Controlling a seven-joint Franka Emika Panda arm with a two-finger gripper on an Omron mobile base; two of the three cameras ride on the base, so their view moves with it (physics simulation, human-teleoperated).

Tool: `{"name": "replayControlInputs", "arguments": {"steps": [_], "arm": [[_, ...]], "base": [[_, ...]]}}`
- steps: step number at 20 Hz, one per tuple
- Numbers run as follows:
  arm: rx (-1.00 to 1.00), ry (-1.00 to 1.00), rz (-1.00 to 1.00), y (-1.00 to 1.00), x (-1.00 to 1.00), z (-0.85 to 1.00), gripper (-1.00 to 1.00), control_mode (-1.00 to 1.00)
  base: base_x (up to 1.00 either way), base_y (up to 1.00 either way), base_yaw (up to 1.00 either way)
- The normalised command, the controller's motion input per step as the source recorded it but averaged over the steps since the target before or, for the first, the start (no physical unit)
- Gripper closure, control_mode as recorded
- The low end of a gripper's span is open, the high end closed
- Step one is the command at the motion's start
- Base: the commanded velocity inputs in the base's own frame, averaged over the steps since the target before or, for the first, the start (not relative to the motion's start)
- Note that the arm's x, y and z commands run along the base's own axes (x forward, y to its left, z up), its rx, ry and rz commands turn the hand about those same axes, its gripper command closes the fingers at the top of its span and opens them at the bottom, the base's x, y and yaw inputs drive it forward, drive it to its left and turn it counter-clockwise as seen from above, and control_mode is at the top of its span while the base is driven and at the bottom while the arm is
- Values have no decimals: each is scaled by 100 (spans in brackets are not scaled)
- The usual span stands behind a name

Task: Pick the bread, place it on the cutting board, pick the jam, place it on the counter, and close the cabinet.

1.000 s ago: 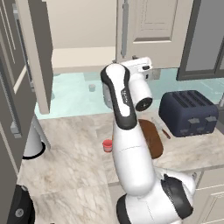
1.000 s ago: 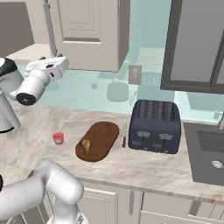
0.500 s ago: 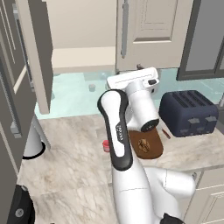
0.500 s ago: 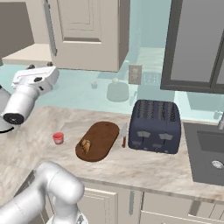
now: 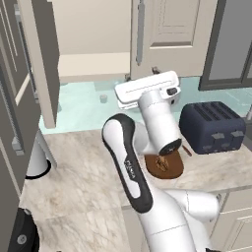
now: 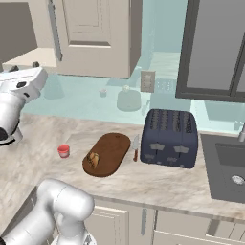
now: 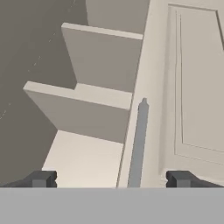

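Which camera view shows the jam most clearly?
The right base view: the jam stands in plain sight on the counter, left of the cutting board. In the left base view the arm covers that spot.

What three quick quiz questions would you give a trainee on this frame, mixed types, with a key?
1. True or false: the bread lies on the cutting board.
2. Where does the jam stand? A) on the cabinet shelf B) on the counter, left of the board C) on the toaster
3. Fill in: in the hand view the gripper faces the cabinet door's metal ____, fingers spread wide.

Key: 1 true; 2 B; 3 handle.
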Motion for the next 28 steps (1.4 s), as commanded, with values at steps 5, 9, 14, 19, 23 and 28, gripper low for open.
{"name": "replayControlInputs", "arguments": {"steps": [5, 9, 14, 19, 23, 28], "arm": [[0, 5, 0, 46, -91, 40, -100, -100], [0, 5, 0, 41, -92, 35, -100, -100], [0, 6, 0, 39, -86, 44, -100, -100], [0, 9, 0, 38, -80, 55, -100, -100], [0, 12, 0, 35, -79, 53, -100, -100], [0, 8, 0, 25, -61, 27, -100, -100]], "base": [[0, 0, 0], [0, 0, 0], [0, 0, 0], [0, 0, 0], [0, 0, 0], [0, 0, 0]]}}
